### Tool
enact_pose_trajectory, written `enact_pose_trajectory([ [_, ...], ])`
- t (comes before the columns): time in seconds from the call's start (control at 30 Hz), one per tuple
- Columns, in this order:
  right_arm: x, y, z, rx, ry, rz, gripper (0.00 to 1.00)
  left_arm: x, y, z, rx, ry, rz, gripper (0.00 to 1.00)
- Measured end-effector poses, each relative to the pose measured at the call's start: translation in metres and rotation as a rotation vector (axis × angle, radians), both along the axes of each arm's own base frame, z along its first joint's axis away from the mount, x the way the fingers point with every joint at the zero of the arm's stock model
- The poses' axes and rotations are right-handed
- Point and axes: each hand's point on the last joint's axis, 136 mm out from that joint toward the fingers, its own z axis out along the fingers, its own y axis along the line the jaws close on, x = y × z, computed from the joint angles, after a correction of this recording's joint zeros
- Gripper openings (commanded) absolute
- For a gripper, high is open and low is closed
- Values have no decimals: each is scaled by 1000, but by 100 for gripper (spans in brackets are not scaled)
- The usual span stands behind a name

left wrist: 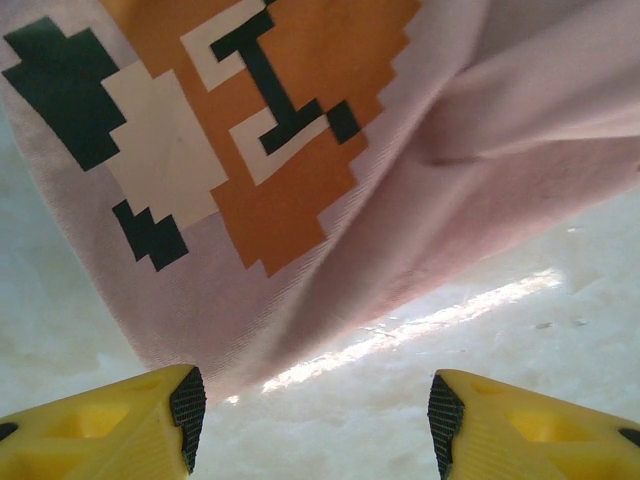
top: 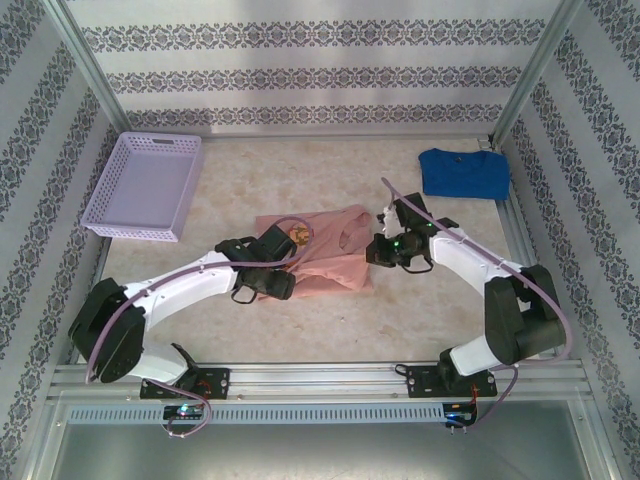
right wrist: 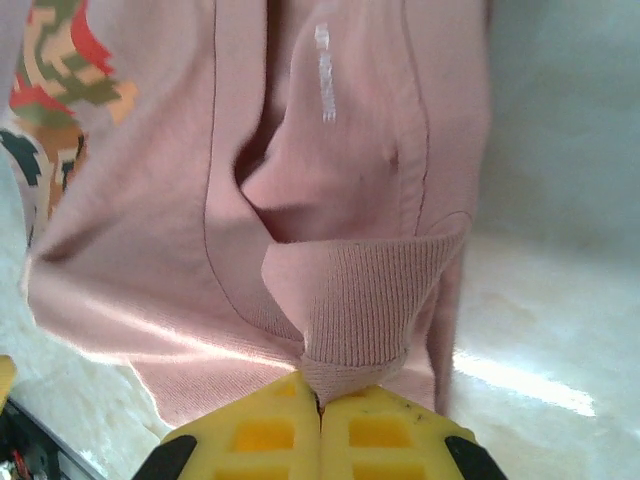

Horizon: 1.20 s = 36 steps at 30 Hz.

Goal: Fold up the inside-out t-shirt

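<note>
Pale counter (right wrist: 540, 330) below; my right hand (right wrist: 320, 408) pinches the ribbed collar (right wrist: 365, 290) of the soft, light t-shirt (right wrist: 150, 260). My left hand (left wrist: 315, 410) stands wide before its hem.

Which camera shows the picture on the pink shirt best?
The left wrist view: the print on the pink t-shirt is big and sharp, with blocky orange, cream and dark green shapes. The right wrist view catches a colourful strip at its left edge; the top view shows a tiny orange spot.
</note>
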Motion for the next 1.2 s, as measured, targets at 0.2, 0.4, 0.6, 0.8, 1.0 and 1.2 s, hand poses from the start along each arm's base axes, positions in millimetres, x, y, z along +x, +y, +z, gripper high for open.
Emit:
enact_pose_trajectory([
  [0.2, 15, -8, 3, -51, -4, 20, 26, -2, 6, -9, 45, 24, 4, 63],
  [0.4, 7, -14, -2, -95, 24, 37, 43, -3, 8, -3, 39, 10, 2, 63],
  [0.6, -29, -5, -3, -70, 17, 53, 51, -1, 6, 9, 15, -21, -8, 63],
  [0.8, -64, 7, -32, -66, 97, 60, 55, 2, 4, 13, 8, -32, -11, 63],
  [1.0, -62, 20, -40, -40, 96, 52, 32, 2, 4, 13, 8, -32, -10, 63],
  [1.2, -55, 19, -38, -56, 80, 52, 9, 3, 6, 13, 13, -37, -5, 63],
])
